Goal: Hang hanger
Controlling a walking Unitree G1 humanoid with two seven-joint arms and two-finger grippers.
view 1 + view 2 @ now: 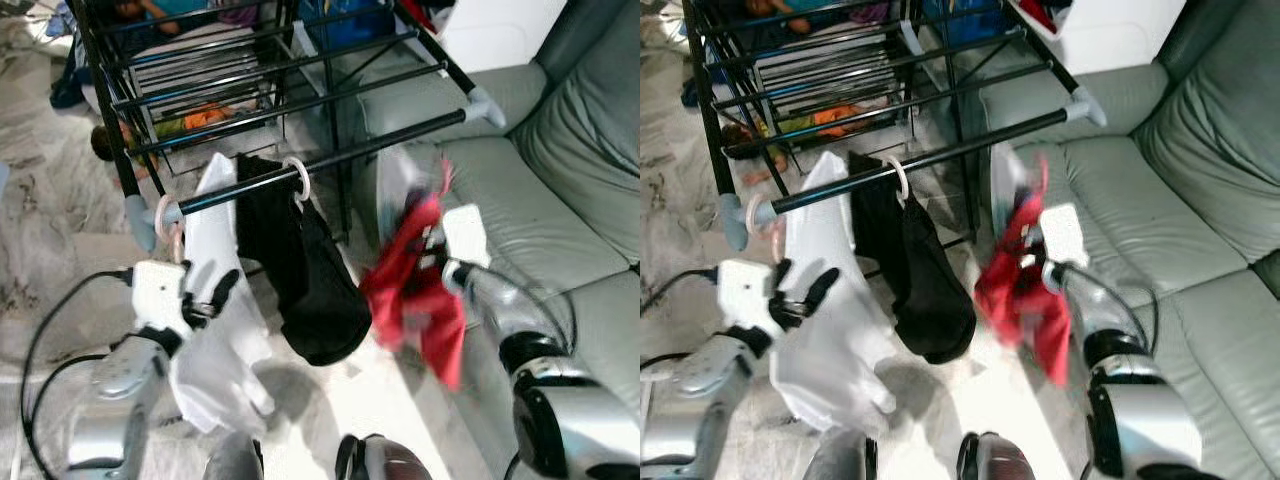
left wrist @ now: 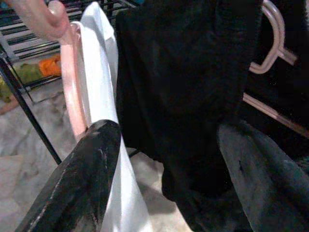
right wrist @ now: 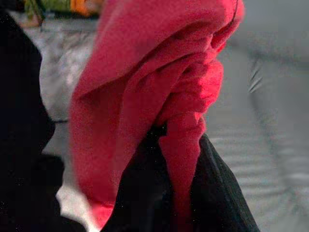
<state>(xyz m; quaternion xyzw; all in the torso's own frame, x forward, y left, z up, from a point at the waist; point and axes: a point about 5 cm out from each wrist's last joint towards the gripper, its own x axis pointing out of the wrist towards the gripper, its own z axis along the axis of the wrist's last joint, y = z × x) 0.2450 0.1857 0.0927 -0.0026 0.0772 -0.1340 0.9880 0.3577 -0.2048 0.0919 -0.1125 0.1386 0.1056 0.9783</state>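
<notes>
Up and left of the right end effector (image 1: 437,262): black metal drying-rack rail (image 1: 330,160), its long axis running crosswise, rising toward the sofa side.
Right end effector: closed on a crumpled red garment (image 1: 420,295); its hanger is hidden in the cloth.
Left end effector (image 1: 205,295): fingers spread, holding nothing, beside the white garment (image 1: 215,330) on a pink plastic hanger (image 1: 166,215).
Between them: black garment (image 1: 305,275) hanging from the rail.
Nearer arm: right, judged.

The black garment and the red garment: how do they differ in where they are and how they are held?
The black garment hangs by a hanger hook from the rack's front rail; the red garment is off the rail, in front of the sofa. No gripper holds the black one; the right gripper clamps the red one. The black one looks sharp, the red one blurred. Both droop loosely.
</notes>
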